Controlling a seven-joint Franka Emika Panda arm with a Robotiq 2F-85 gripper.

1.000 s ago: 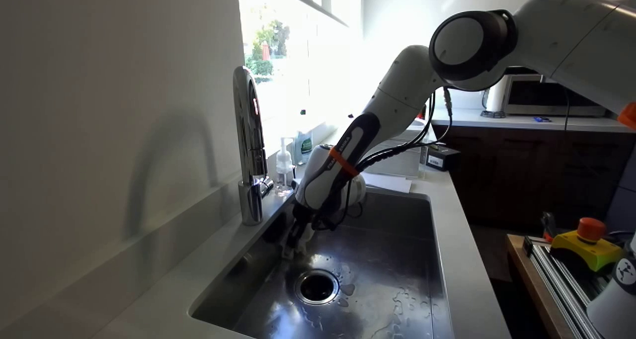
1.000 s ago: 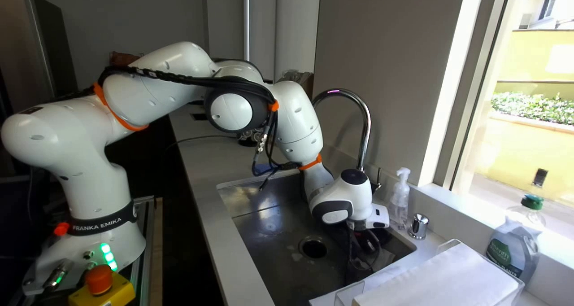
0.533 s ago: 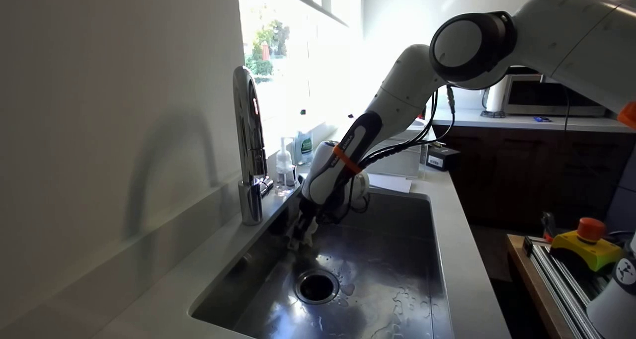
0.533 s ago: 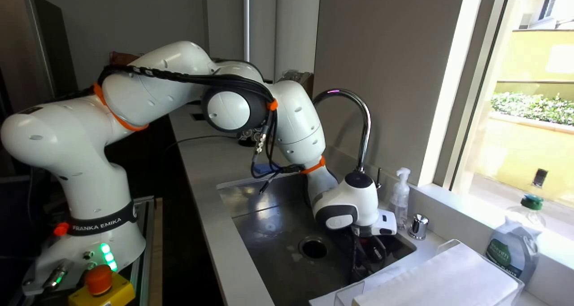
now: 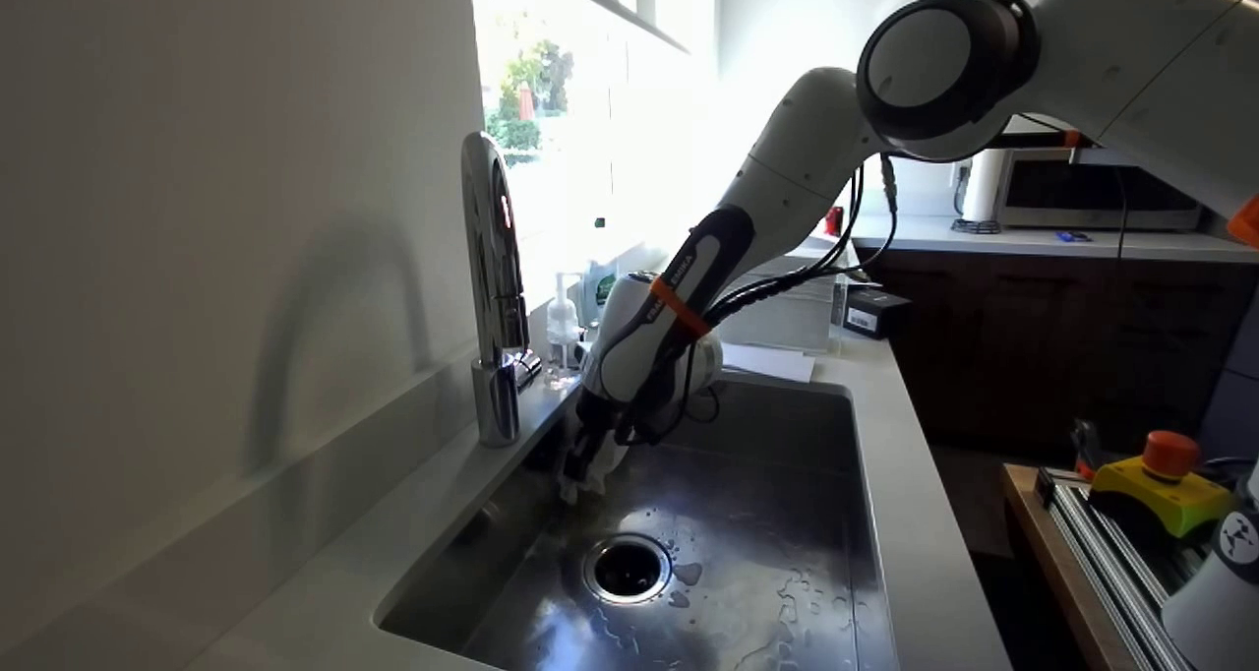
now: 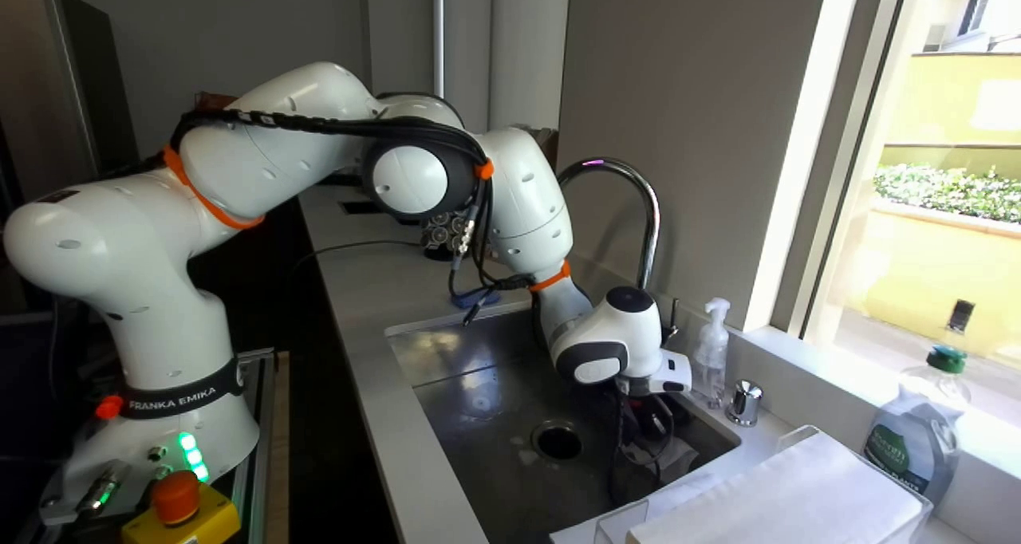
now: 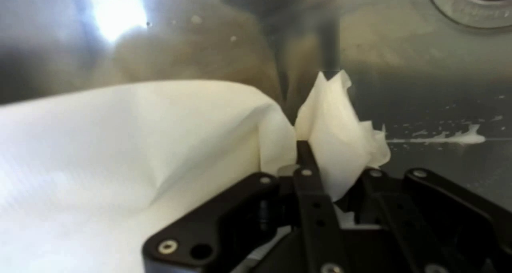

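Gripping a white paper sheet [image 7: 132, 153] low in the steel sink [image 5: 767, 514], by the wall nearest the arched chrome faucet [image 5: 489, 258]. Claw [image 7: 334, 173] clamped on the sheet; contact with the sink bottom can't be told. Step in hand, as judged: working the sheet over wet steel. Next move likely calls for a firm pinch, light pressure; paper may tear if damp. Sheet thin-looking, creased, ragged-edged past the pinch; steel glossy, water spots [image 5: 688, 574] beside the round drain [image 5: 628, 569].
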